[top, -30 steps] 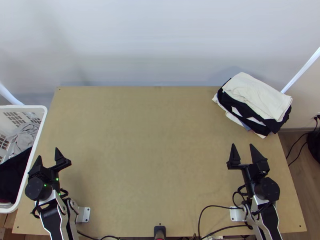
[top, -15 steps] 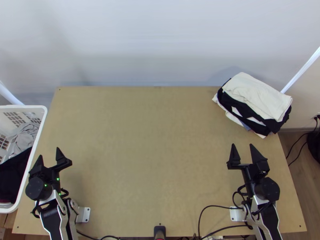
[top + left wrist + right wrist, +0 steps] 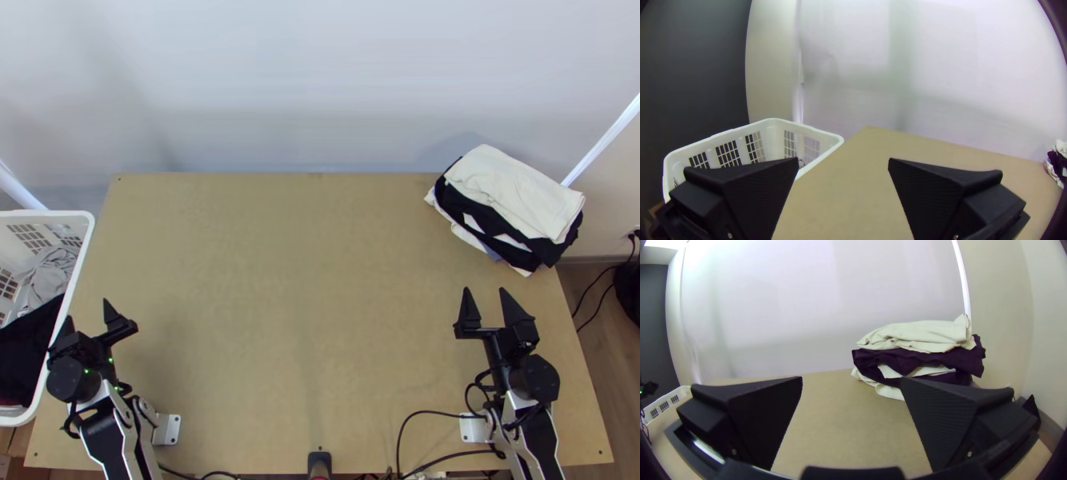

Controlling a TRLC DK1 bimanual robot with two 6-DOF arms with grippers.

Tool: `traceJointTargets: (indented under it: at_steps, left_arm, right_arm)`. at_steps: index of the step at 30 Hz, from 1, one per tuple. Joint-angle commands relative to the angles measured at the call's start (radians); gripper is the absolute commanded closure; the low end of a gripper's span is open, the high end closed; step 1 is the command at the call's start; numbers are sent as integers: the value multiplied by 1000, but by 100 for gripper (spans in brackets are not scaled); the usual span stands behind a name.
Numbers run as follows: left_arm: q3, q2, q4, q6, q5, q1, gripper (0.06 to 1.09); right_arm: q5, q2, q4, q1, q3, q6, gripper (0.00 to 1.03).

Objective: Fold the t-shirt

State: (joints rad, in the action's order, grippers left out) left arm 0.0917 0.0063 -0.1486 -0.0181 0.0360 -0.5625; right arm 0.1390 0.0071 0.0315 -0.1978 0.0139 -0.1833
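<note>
From where I stand, the white basket (image 3: 56,214) off the bench's left side holds a crumpled grey cloth (image 3: 50,280) and, nearer the robot, a bunched dark cloth (image 3: 24,348); the t-shirt to fold is most likely one of these, though I couldn't swear to which. The left gripper (image 3: 87,311) sits close by the basket's rim, its fingers wide apart with nothing between them. I'd have it go over that rim rather than against it, pinch a single raised fold, and lift slowly, so a second garment doesn't ride along or a sleeve snag on the edge. Then the shirt wants laying out flat on the middle of the bench (image 3: 296,304), where the right gripper (image 3: 485,290), its fingers also parted and holding nothing, could take the other side and help pull it smooth before any crease is made. Both should keep shy of the folded stack (image 3: 512,192) at the far right corner, which could slide if brushed. As for what escapes me: the basket is cut off at the left in the view from above, the cloths' collars and hems can't be picked out in their heap, and the stack's lower layers are mostly covered by the pale piece on top.
</note>
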Motion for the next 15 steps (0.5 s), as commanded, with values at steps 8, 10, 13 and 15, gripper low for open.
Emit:
traceJointTargets:
  at_steps: [8, 10, 13, 15]
  left_arm:
    - [48, -6, -22, 40, 1, -57, 10]
    - [144, 21, -66, 12, 7, -53, 10]
    - [299, 130, -82, -42, 8, -50, 10]
    - [413, 248, -85, -77, 7, -54, 10]
  right_arm:
    - [2, -9, -15, -2, -9, -13, 4]
    - [2, -9, -15, -2, -9, -13, 4]
    - [2, -9, -15, -2, -9, -13, 4]
    - [2, -9, -13, -2, -9, -15, 4]
